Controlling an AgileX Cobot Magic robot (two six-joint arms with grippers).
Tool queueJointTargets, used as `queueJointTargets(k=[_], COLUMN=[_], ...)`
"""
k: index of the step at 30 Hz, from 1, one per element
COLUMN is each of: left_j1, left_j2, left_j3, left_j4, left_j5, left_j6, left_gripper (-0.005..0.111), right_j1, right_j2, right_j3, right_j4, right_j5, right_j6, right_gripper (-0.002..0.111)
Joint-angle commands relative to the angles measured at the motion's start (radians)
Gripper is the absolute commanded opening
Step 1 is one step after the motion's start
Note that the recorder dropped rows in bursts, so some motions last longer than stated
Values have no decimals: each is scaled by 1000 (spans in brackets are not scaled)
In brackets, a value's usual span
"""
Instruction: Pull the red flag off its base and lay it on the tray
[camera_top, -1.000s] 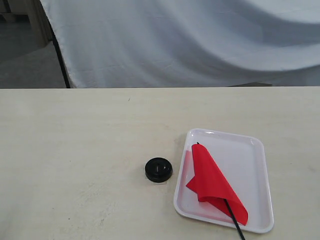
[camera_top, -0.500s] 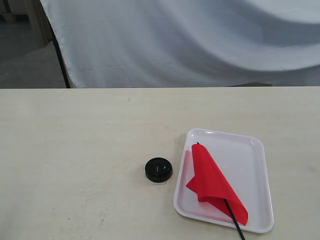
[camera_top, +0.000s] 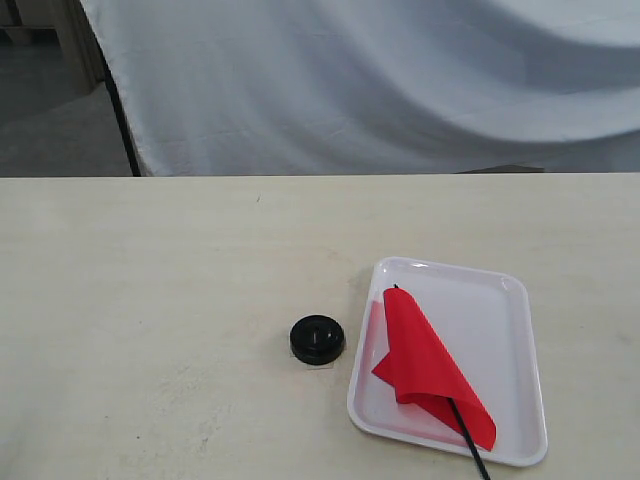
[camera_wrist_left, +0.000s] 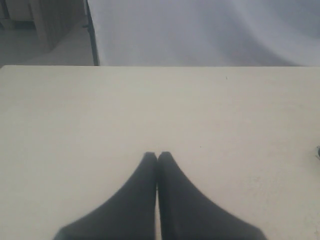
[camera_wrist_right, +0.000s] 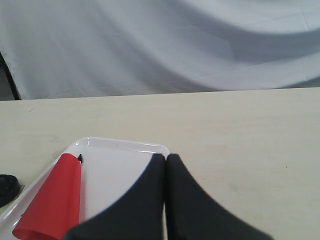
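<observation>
Tabletop (camera_wrist_left: 75, 110), with left gripper (camera_wrist_left: 158, 156) and right gripper (camera_wrist_right: 165, 157) closed

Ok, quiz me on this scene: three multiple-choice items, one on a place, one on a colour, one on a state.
1. The red flag lies:
A) on the tray
B) on the table
C) on the cloth behind

2. The base is:
A) white
B) black
C) red

3. The left claw and right claw are:
A) both open
B) both shut
C) one open, one shut

Answers:
1. A, since the pennant rests inside the rim, with only the pole's end poking over it.
2. B, since it shows as a dark disc beside the tray.
3. B, since each wrist view shows the fingers pressed together with nothing between them.
</observation>
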Motion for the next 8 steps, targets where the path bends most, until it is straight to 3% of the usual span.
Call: queueJointTargets(k=[1, 8], left_j1=[-4, -4], left_j2=[-1, -1], left_j3=[2, 2], left_j4=[0, 0], left_j5=[0, 0], left_j6=[1, 1], left_gripper=[0, 0], right_j1=[6, 6], right_j2=[-4, -4], right_j3=[2, 2], right_j4=[-9, -9], right_j5=[-1, -1], right_j6=[2, 2], right_gripper=[-1, -1])
